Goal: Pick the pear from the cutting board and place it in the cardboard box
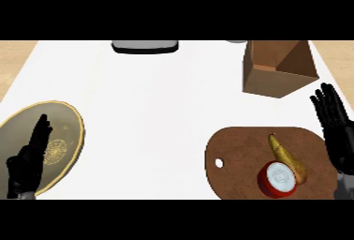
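Cardboard box sits open at the back right, can't see anything inside it. Pear is on the brown cutting board, touching a red-rimmed round thing. Right hand rests flat-fingered beside the board, left hand straight-fingered over the gold plate.

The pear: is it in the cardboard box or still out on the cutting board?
Out. The pear lies on the cutting board beside a red-rimmed round object; the cardboard box stands apart, farther back.
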`<move>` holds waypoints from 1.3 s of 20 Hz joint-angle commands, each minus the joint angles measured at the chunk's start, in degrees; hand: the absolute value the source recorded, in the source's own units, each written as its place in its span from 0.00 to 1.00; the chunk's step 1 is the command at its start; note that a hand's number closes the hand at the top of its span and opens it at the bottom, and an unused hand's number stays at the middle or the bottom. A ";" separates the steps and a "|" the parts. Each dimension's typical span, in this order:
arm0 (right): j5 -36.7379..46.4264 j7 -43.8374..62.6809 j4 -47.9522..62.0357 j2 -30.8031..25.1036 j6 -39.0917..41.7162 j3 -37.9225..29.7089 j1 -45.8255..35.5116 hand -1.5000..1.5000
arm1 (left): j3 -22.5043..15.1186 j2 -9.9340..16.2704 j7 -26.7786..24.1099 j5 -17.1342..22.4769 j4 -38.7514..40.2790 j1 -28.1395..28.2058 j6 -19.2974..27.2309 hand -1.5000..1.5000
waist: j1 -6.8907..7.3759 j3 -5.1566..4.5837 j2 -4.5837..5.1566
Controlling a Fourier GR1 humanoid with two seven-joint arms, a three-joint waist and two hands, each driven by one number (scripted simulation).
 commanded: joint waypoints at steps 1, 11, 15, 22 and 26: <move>0.46 -12.07 1.07 -1.96 3.79 -4.79 5.62 0.00 | -0.46 1.10 -0.09 -1.48 -3.09 1.91 -1.18 0.50 | 0.94 0.74 0.37; -5.02 -50.84 10.03 1.41 3.32 -27.05 13.03 0.00 | -6.01 2.65 1.60 -4.69 -1.91 -2.42 -4.95 0.50 | -5.15 1.64 0.40; 2.70 -68.76 11.17 -1.10 6.92 -28.27 19.12 0.00 | -7.01 2.26 2.77 -5.35 -2.53 -4.66 -5.45 0.50 | -3.89 1.24 0.30; 18.01 -72.49 9.84 2.42 -3.42 -29.62 30.95 0.00 | -7.92 1.29 3.47 -7.44 1.38 -8.55 -6.16 0.50 | -1.46 0.70 0.47; 23.04 -71.66 2.13 7.55 -4.85 -28.12 39.30 0.00 | -8.82 0.05 4.75 -8.44 1.34 -10.67 -6.55 0.50 | -1.12 0.64 0.35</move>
